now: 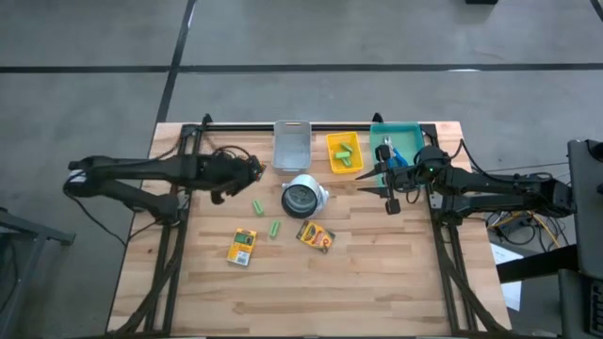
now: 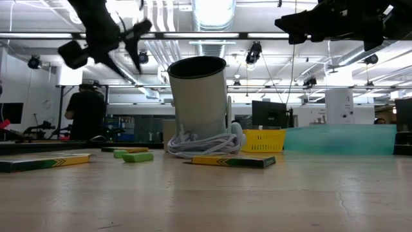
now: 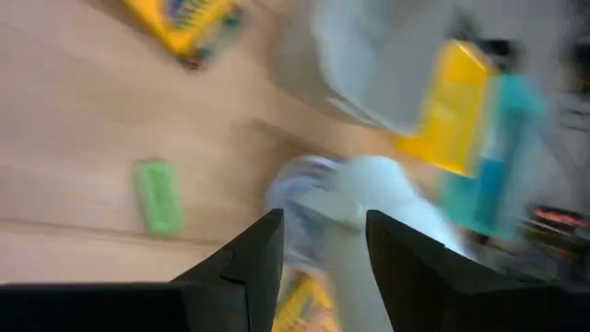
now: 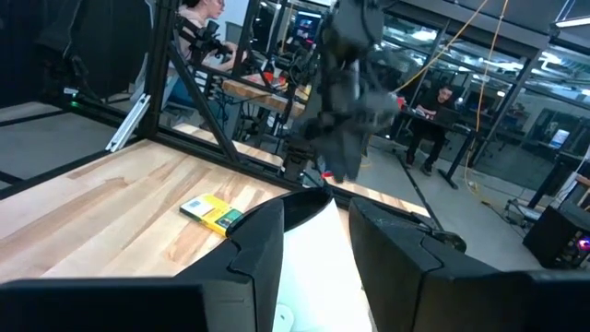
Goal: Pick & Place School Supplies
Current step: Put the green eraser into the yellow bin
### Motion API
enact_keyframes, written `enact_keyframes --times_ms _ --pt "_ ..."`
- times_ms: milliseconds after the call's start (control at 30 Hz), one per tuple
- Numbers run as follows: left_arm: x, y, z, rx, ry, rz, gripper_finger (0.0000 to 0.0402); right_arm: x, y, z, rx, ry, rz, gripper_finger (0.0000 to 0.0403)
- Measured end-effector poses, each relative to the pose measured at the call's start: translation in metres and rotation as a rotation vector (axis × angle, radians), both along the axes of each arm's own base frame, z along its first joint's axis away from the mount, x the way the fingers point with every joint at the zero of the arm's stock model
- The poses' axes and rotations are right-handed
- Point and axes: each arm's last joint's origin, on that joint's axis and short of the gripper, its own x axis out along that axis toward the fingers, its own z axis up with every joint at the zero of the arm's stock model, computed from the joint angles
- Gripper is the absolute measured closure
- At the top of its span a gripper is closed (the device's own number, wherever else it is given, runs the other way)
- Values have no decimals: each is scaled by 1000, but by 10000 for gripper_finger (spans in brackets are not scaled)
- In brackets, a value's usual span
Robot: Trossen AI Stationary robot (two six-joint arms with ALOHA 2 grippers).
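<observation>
Hovering above the desk (image 1: 311, 292), both arms hang clear of the supplies. The left gripper (image 1: 252, 168) sits left of centre in the high view, its fingers (image 3: 249, 263) parted with nothing between them. The right gripper (image 1: 386, 188) is right of centre, beside the teal bin (image 1: 415, 129); its fingers stand apart and empty.

Two crayon boxes lie on bare wood in the lower middle: one (image 1: 242, 247) to the left, another (image 1: 316, 235) to the right. Two green sticks (image 1: 257, 206) (image 1: 275, 229) lie between them and the left gripper. More green sticks (image 1: 345, 155) rest in the yellow bin (image 1: 334, 141). Blue-handled scissors (image 1: 392, 153) lie in the teal bin. A white cup (image 1: 303, 197) with cord around it lies at centre, below a grey bin (image 1: 291, 147).
</observation>
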Motion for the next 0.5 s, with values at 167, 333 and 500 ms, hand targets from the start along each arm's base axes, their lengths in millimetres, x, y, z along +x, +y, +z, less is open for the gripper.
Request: enact_keyframes --times_ms 167,333,500 --pt "12 1 -6 -111 134 -8 241 0 0 0 0 0 0 283" --pt "22 1 -23 -183 242 -18 241 0 0 0 0 0 0 276" --pt "32 3 -33 -209 263 -62 231 0 0 0 1 0 0 273"
